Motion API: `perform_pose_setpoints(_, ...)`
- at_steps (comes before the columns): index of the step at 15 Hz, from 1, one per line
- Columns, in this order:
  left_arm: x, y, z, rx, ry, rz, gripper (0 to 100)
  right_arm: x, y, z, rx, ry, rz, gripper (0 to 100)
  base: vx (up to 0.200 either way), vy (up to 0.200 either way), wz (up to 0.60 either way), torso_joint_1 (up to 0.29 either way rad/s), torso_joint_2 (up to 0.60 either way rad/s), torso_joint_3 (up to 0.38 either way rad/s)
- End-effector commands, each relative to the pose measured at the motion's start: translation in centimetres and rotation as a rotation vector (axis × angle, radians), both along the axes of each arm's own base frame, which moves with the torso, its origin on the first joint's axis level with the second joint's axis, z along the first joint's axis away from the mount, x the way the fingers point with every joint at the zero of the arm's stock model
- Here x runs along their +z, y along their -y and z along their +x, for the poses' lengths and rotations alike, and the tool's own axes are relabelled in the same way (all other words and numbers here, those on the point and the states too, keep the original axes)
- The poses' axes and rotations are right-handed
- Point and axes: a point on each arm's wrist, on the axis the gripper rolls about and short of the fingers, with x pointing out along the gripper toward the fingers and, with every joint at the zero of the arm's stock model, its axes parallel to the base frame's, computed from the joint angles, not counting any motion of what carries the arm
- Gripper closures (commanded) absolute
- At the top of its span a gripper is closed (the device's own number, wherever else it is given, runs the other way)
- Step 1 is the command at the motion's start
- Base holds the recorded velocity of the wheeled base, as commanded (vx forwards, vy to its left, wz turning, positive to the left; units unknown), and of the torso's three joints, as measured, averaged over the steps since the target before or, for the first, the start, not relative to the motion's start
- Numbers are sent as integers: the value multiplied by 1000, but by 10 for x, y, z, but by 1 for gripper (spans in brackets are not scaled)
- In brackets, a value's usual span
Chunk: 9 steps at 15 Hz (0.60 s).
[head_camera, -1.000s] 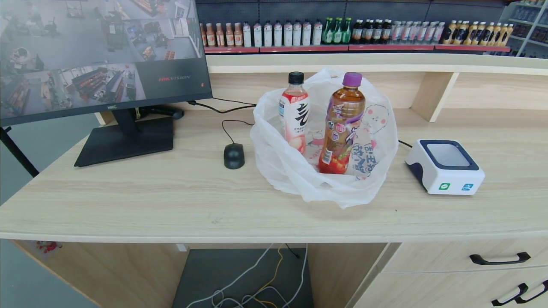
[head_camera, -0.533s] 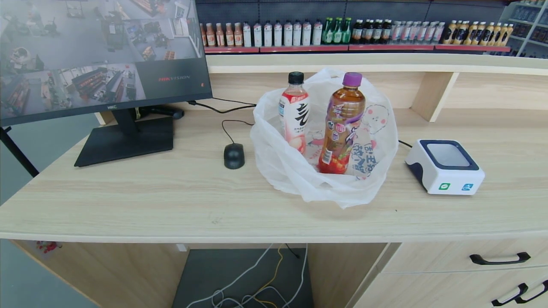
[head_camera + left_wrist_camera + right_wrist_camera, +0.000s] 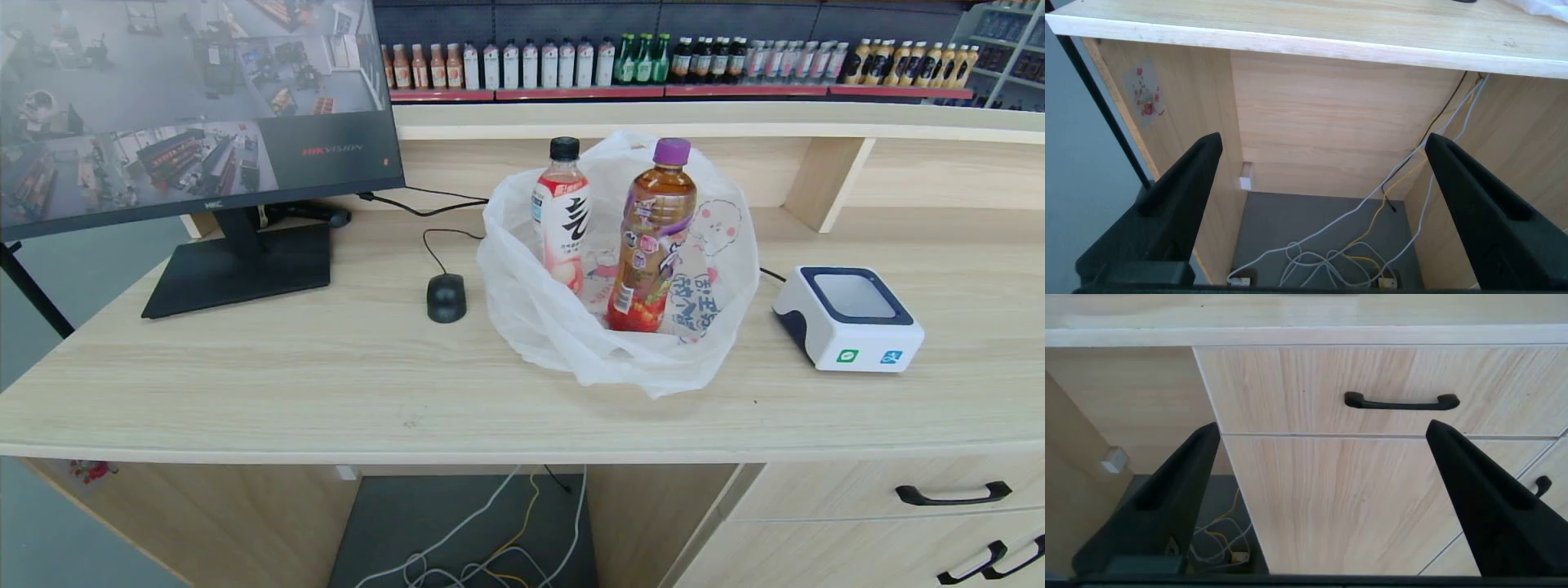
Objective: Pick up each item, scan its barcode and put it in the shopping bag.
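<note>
Upright inside white shopping bag (image 3: 539,322): black-capped pink bottle (image 3: 562,220) left, purple-capped tea bottle (image 3: 653,237) right. Barcode scanner (image 3: 847,320) near bag, right. Left gripper (image 3: 1323,163) and right gripper (image 3: 1323,453) spread wide, empty, below near counter (image 3: 245,384) edge.

Shop checkout: counter (image 3: 326,384), barcode scanner (image 3: 849,318), drink shelves (image 3: 678,65) behind, CCTV monitor (image 3: 188,106).

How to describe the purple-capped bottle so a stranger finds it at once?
On the pale wooden counter, between the black mouse and the white scanner box, stands a white plastic shopping bag. Two bottles stand inside: take the amber bottle with the purple cap, not the pink bottle with the black cap.
</note>
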Motion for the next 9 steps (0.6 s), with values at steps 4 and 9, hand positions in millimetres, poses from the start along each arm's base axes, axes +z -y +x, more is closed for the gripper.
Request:
perform_pose_setpoints(4,0,0,0,0,1,-3,0,0,0,0,0,-2,-1,0,0,-100,0,1,1,0)
perform_pose_setpoints(9,0,0,0,0,1,-3,0,0,0,0,0,-2,-1,0,0,-200,0,6,0,1)
